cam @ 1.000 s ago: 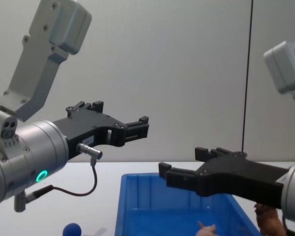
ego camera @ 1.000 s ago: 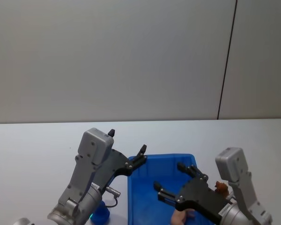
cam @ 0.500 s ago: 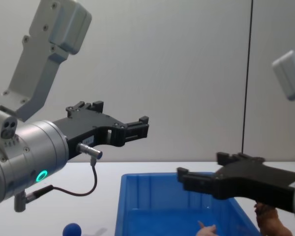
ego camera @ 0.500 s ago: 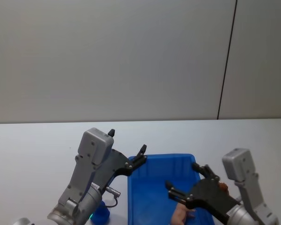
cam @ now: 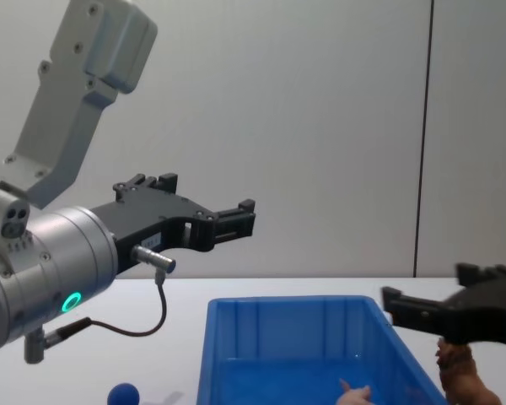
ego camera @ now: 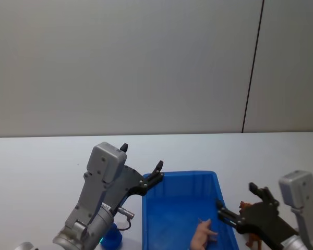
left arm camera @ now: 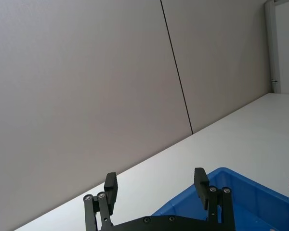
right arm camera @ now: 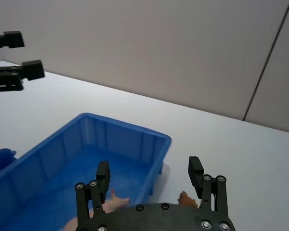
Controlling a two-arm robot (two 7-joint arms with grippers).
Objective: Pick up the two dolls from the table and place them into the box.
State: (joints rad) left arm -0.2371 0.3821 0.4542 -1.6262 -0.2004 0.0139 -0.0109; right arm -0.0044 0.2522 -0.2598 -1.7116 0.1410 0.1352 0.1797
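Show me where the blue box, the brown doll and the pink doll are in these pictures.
blue box [ego camera: 182, 183], head view, on its far inner wall.
brown doll [cam: 461, 375], chest view, on its body.
pink doll [ego camera: 199, 238], head view, on its body.

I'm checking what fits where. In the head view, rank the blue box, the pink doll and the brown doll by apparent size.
1. Blue box, by far the largest.
2-3. Pink doll and brown doll: unsure. Both are small; the pink one is cut by the frame edge, the brown one partly hidden behind the right gripper.
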